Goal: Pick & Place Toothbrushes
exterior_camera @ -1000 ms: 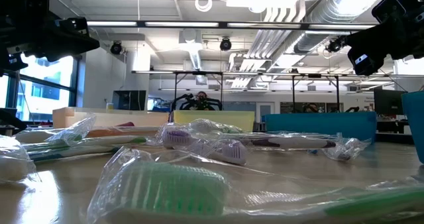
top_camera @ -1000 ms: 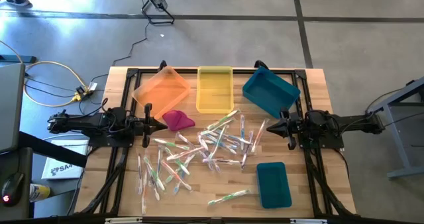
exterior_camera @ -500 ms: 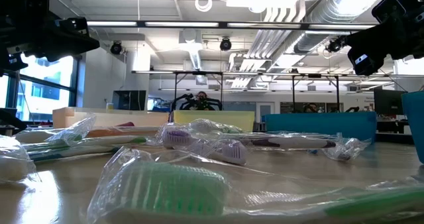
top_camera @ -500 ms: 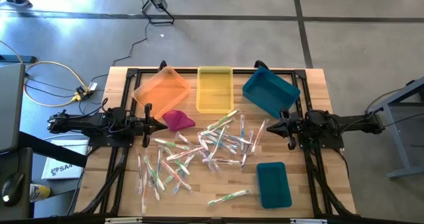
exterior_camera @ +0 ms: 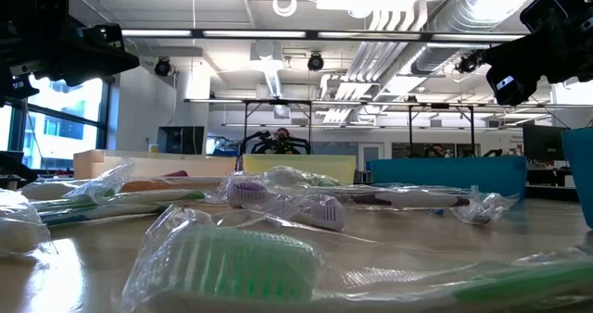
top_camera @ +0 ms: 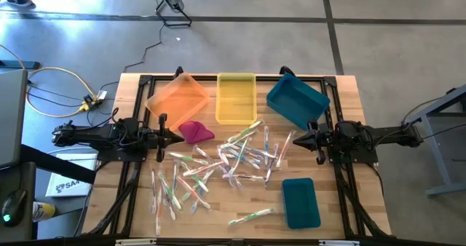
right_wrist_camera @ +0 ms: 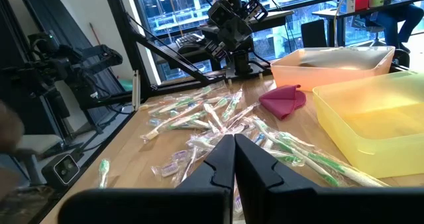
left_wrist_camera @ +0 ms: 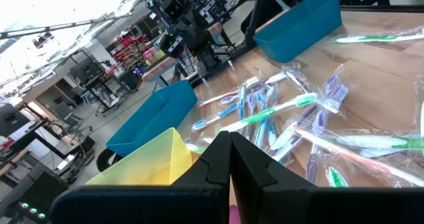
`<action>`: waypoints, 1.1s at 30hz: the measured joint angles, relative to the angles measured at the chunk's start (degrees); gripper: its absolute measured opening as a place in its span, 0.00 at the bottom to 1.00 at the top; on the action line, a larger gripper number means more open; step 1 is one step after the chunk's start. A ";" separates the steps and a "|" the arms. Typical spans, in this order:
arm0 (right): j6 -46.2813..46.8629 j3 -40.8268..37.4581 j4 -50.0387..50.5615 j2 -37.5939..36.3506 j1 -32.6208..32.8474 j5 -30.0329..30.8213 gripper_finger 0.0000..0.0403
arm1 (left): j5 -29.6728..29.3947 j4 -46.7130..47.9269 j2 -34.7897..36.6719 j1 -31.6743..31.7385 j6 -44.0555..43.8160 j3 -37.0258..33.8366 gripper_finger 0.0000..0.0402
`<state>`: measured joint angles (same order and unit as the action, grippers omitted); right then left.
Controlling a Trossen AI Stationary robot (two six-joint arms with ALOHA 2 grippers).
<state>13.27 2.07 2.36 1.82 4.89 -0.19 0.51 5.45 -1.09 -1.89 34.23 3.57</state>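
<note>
We see the toothbrushes (top_camera: 218,169) scattered in wrappers across the table's near and middle part, none held. Both arms are held well above the table and level, facing each other: our left gripper (top_camera: 177,137) beside the magenta cloth (top_camera: 195,132), our right gripper (top_camera: 297,140) opposite, each clenched on nothing. Beyond sit the orange bin (top_camera: 177,97), yellow bin (top_camera: 236,98) and, seemingly tilted, teal bin (top_camera: 296,100).

Left gripper (top_camera: 177,136) and right gripper (top_camera: 298,138), dark two-finger types, fingers closed together, arms extended inward above the table sides.
</note>
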 joint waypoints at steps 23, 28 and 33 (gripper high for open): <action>-0.01 0.02 0.00 -0.01 0.01 0.00 0.01 | 0.01 0.00 0.00 0.00 0.01 0.00 0.00; -3.50 0.06 0.47 -0.02 0.00 0.02 0.01 | 0.00 0.00 0.01 0.00 0.00 0.00 0.00; -4.38 0.06 0.41 0.00 0.02 0.00 0.01 | 0.02 0.00 0.00 0.00 -0.01 0.00 0.00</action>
<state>8.89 2.13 2.76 1.82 4.90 -0.19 0.53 5.45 -1.09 -1.89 34.22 3.57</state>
